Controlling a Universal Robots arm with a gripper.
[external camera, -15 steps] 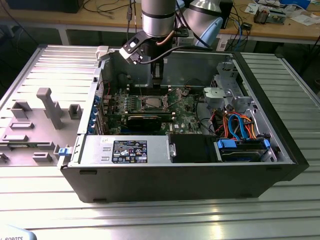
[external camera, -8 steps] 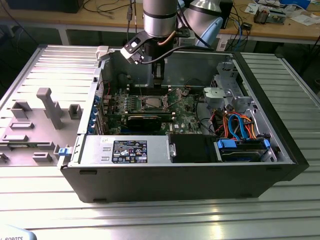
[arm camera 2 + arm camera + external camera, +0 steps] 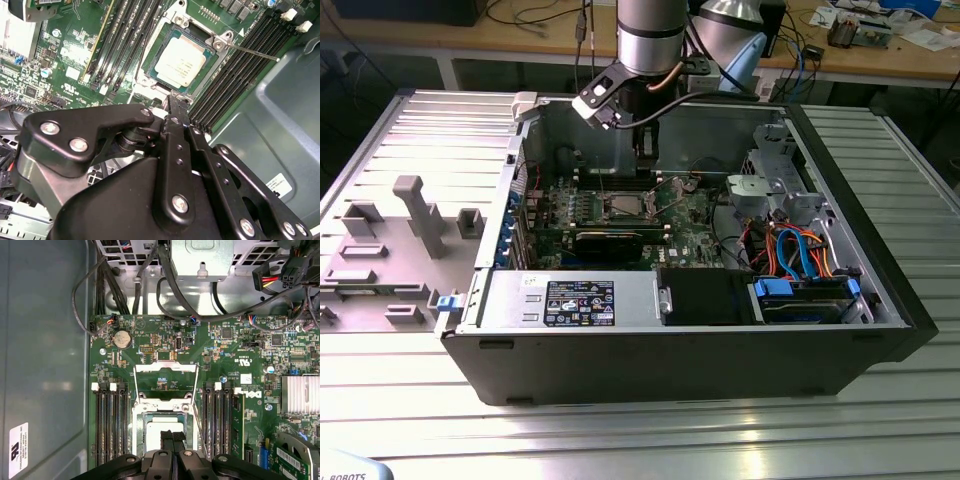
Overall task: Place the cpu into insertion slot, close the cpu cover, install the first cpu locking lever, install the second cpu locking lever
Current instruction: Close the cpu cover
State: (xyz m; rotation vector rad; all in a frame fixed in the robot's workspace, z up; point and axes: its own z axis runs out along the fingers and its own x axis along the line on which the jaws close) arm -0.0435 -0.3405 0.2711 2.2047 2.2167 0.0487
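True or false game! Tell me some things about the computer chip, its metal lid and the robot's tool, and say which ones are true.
1. The cpu lies in the insertion slot. True.
2. The cpu cover is shut over the chip. False: it is swung open, away from the chip.
3. The tool hangs above the cpu. True.
4. The circuit board is red. False: it is green.

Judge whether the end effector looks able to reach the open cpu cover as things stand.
Probably yes: the end effector hangs over the seated cpu, and the cpu cover stands open beside it, with nothing between them.
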